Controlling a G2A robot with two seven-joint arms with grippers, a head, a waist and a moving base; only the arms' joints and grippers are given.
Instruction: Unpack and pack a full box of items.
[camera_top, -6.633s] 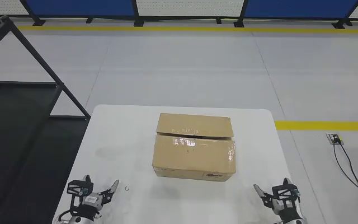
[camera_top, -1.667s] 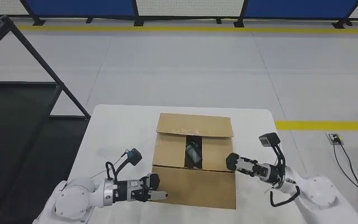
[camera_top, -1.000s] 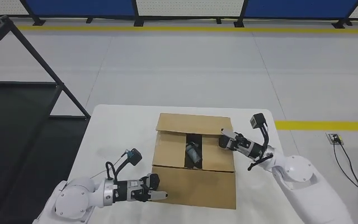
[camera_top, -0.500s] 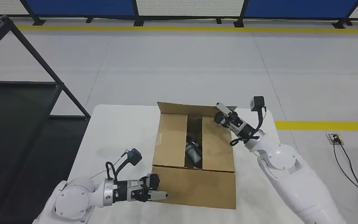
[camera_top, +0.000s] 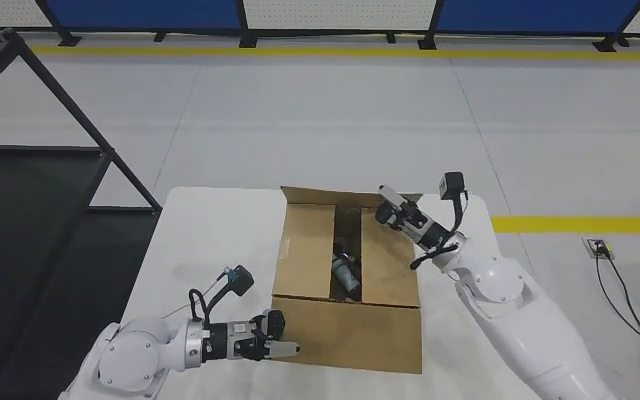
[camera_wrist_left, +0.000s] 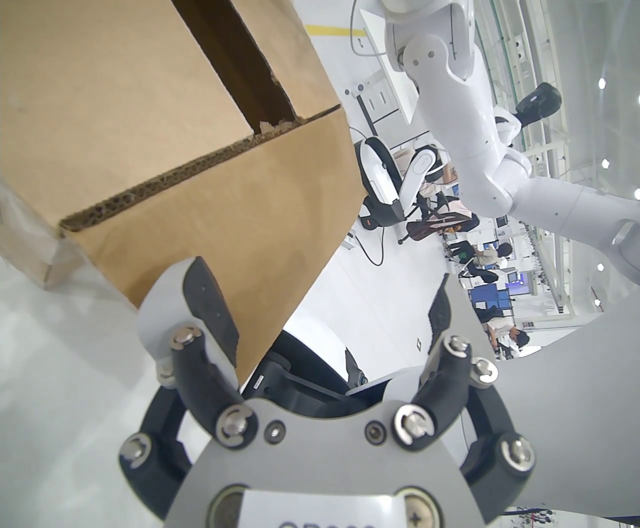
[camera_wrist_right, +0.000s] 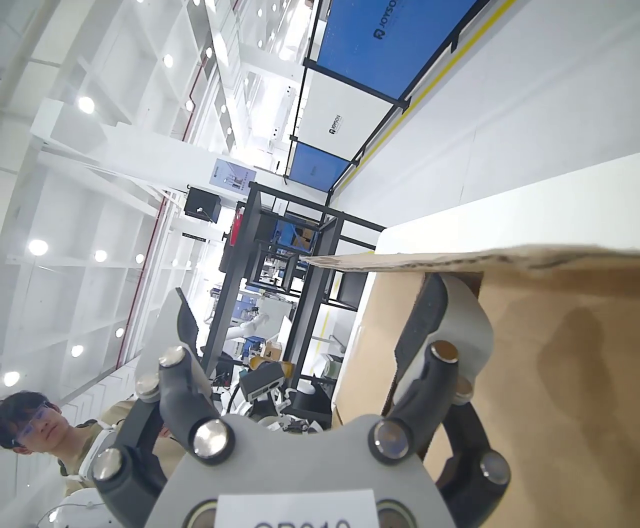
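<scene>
The left end effector (camera_top: 288, 349) is spread at the corner of the near flap (camera_top: 350, 335), which lies folded outward. The cardboard edge is just beside one finger (camera_wrist_left: 210, 305), probably so that this flap stays down. The right end effector (camera_top: 384, 197) is also spread, with one finger (camera_wrist_right: 425, 320) against the far flap (camera_top: 320, 194), I think to push it back. Just beside it the box (camera_top: 385, 270) stands partly open on the desk (camera_top: 210, 250), with a bottle (camera_top: 346, 272) inside.

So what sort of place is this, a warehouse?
Probably a robot test hall rather than a warehouse: blue partition panels and a yellow floor line fence off the bay, with one cardboard box on a white table.
</scene>
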